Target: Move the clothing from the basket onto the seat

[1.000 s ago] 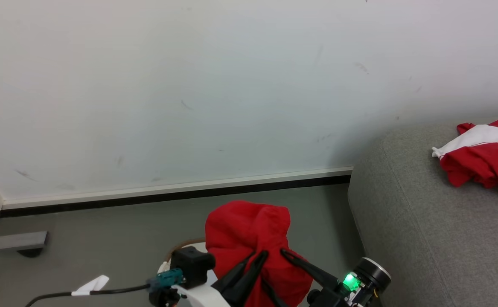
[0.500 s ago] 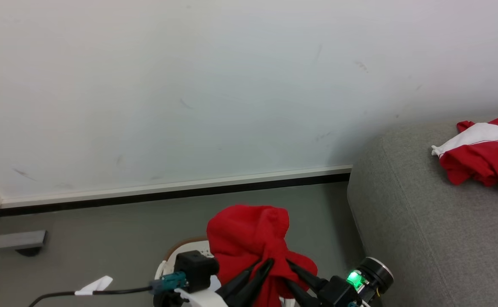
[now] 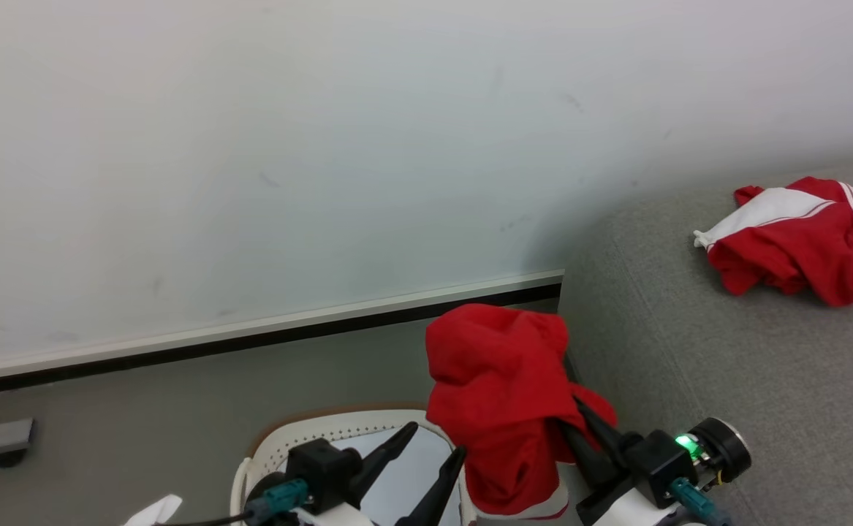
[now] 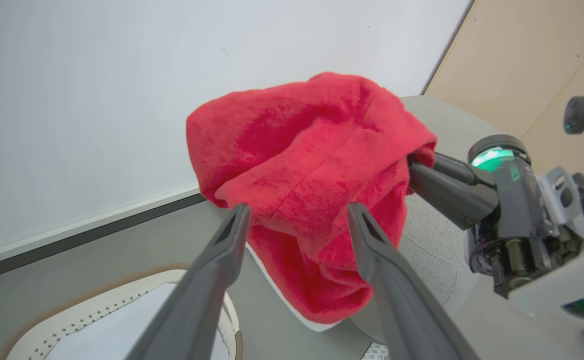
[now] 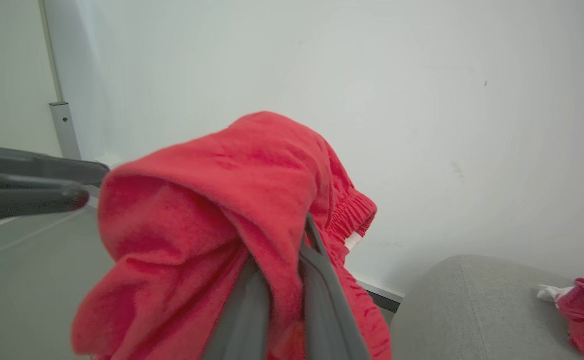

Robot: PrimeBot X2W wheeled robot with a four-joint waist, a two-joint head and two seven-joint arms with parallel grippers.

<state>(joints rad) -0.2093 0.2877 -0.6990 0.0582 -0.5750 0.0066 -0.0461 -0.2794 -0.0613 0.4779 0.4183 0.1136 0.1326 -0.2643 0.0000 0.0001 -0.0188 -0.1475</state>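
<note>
My head turns to the right, so everything sits further left in view than before. My left hand (image 3: 437, 438), closed at the red garment (image 3: 499, 365) a moment ago, is now open and clear of it, over the basket (image 3: 338, 425). My right hand (image 3: 576, 420) alone grips the cloth, which is now against the sofa (image 3: 689, 365) corner.

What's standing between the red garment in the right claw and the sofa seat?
Nothing visible. The garment hangs from the right claw beside the rounded end of the sofa, with bare grey cushion before the other red-and-white garment.
</note>
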